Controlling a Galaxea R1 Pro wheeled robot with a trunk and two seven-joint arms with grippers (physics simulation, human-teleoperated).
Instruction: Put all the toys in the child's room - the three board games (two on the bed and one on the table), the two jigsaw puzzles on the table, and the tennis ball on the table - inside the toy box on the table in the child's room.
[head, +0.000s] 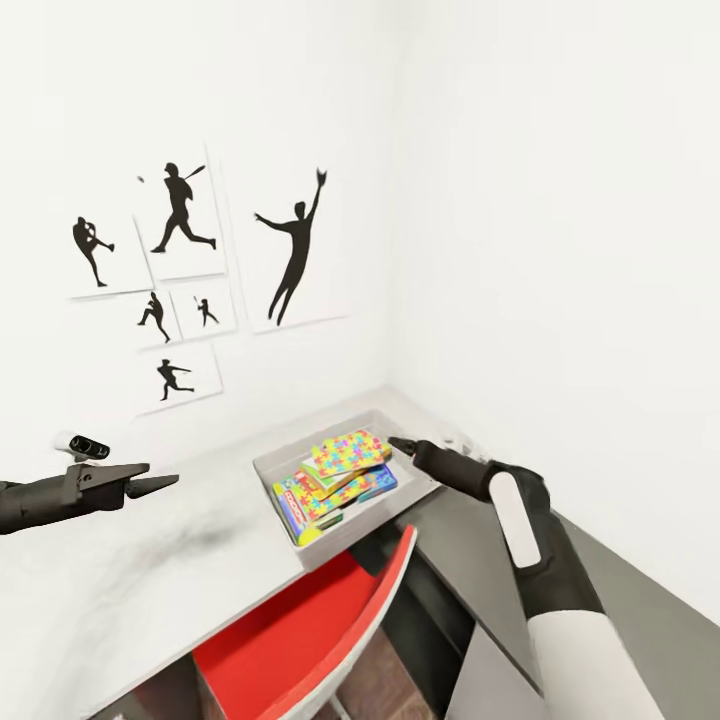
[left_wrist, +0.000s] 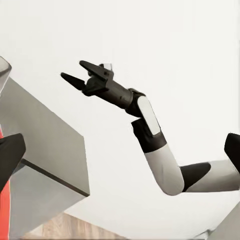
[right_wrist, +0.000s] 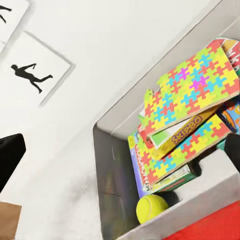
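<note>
Grey rectangular toy box (head: 278, 468) centre frame, glossy puzzle boxes (head: 348, 452), fuzzy tennis ball (right_wrist: 151, 208), right gripper (left_wrist: 75, 73) parted wide, left gripper (head: 160, 484) aperture unclear

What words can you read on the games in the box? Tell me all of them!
"SKIP-BO": on the yellow side of a game box lying between the two puzzle boxes in the toy box.
Red lettering on the game box at the bottom of the pile: "MONOPOLY".
The top puzzle box, the tennis ball and the wall pictures: no words.
</note>
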